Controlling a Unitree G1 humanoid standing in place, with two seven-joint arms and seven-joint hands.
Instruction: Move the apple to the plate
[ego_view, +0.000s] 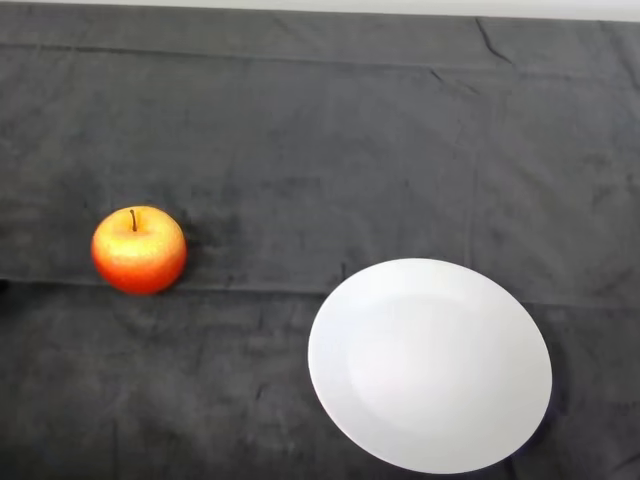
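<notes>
On the dark cloth (330, 140), the apple (139, 250) sits upright, well apart from the bare white plate (430, 365).

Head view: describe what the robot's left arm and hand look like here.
No part of the arm or hand shows in this view, so their look cannot be described. Only the red-yellow apple, the white plate and the dark cloth are visible.
</notes>
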